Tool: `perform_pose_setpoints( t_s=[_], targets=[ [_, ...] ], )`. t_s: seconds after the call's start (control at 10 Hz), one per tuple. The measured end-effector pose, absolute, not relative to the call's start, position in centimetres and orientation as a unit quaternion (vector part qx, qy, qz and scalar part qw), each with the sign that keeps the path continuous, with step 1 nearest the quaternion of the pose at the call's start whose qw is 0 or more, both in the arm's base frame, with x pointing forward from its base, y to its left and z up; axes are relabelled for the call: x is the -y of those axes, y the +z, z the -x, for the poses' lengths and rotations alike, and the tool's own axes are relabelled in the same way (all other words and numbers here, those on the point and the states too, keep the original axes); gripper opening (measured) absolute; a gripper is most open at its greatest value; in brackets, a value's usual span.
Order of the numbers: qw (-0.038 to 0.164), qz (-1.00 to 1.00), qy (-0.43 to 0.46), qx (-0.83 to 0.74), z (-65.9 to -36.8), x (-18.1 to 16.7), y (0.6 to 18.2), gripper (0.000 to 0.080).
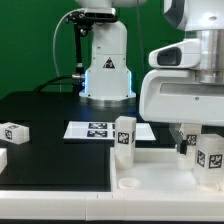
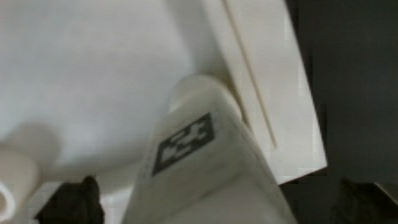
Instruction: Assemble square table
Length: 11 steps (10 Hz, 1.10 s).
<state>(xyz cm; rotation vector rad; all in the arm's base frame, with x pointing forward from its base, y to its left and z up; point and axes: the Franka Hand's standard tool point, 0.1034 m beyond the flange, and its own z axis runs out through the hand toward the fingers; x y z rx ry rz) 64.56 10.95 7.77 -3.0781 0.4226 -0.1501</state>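
Leg-fitting step, I reckon: the gripper [image 2: 217, 205] is wide open, fingers [image 2: 71, 203] clear on either side of a tagged leg [image 2: 192, 150]. That leg stands on the square tabletop [image 1: 160, 178] tight against its rim, at the near corner on the exterior view's right. Next move is probably closing back on it to twist it home, squarely so it doesn't tip; a spare leg [image 1: 15, 132] lies near the black table's [image 1: 50, 115] edge on the exterior view's left.

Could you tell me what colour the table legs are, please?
The legs are white, bearing black-and-white tags; exterior view shows best.
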Motion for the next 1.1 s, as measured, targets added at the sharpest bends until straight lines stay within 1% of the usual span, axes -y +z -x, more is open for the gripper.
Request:
perform_pose_setpoints(
  t_s=[0.1,0.3,0.4,0.5,0.8,1.0,1.1],
  targets=[
    [0.017,0.988,-0.047,-0.149,-64.52,-10.94,7.69,0.0623],
    [0.017,0.985,-0.047,-0.163,-64.51,-10.93,7.67,0.0354],
    [0.019,0.981,-0.046,-0.186,-64.51,-10.94,7.66,0.0354],
    [0.02,0.975,-0.046,-0.218,-64.5,-10.94,7.65,0.0284],
    [0.022,0.935,-0.043,-0.352,-64.43,-10.92,7.63,0.0284],
    [0.023,0.875,-0.037,-0.482,-64.32,-10.81,7.55,0.0284],
    [0.031,0.822,-0.031,-0.568,-64.28,-10.61,7.41,0.0284]
  ],
)
